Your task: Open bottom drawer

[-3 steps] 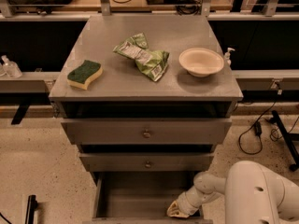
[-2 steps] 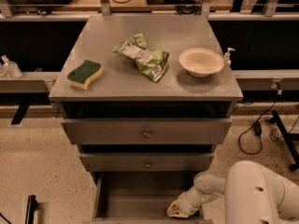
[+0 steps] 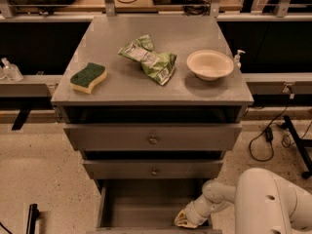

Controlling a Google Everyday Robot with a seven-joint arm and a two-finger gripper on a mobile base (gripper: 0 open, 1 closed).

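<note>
The grey drawer cabinet stands in the middle of the camera view. Its bottom drawer [image 3: 146,204] is pulled out toward me, showing a plain grey inside; its front is cut off by the lower frame edge. The mid-sized drawer front [image 3: 153,169] and the tall top drawer front [image 3: 152,138] above it are shut, each with a small round knob. My white arm reaches in from the lower right, and the gripper [image 3: 186,219] sits low at the right front corner of the open bottom drawer.
On the cabinet top [image 3: 122,89] lie a green and yellow sponge [image 3: 87,77], a green crumpled bag [image 3: 151,60] and a beige bowl [image 3: 209,64]. A small pump bottle [image 3: 238,59] stands behind the right edge. Cables [image 3: 268,135] trail on the speckled floor at right.
</note>
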